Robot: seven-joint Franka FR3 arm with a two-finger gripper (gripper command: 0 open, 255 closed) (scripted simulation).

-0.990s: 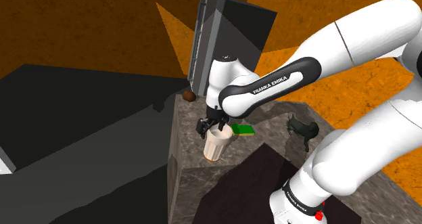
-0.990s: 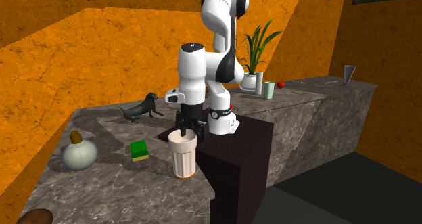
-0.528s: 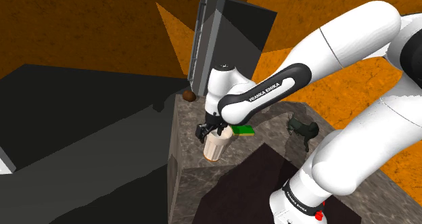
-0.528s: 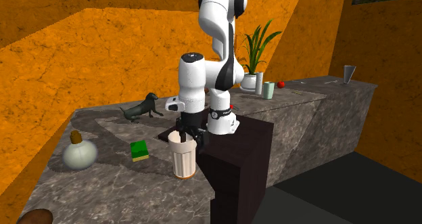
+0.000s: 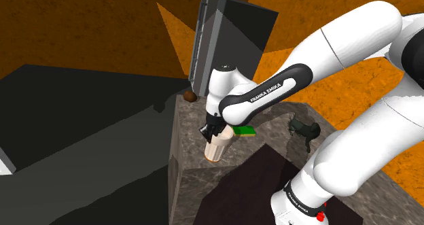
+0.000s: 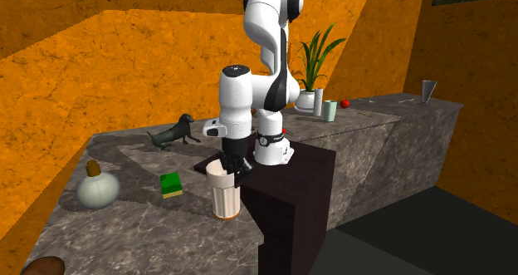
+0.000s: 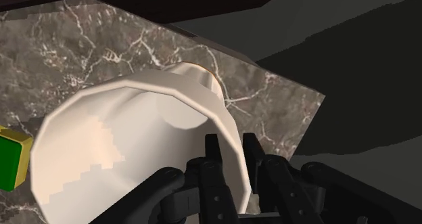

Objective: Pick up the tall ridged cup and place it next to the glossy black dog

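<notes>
Hand (image 7: pixel 230 147) closed narrow on the rim of the tall ridged cup (image 7: pixel 128 141), one finger inside the wall, one outside. The cream cup stands upright on the marble surface (image 7: pixel 74 47) just under the hand. Black dog (image 6: pixel 173 134) is well apart from the hand.

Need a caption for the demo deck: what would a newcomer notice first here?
The white arm bends over a tall ridged cream cup on the stone counter, beside the dark stand. Its black fingers pinch the cup's rim, one inside and one outside. Next come the bright orange walls and the black dog farther back on the counter.
</notes>
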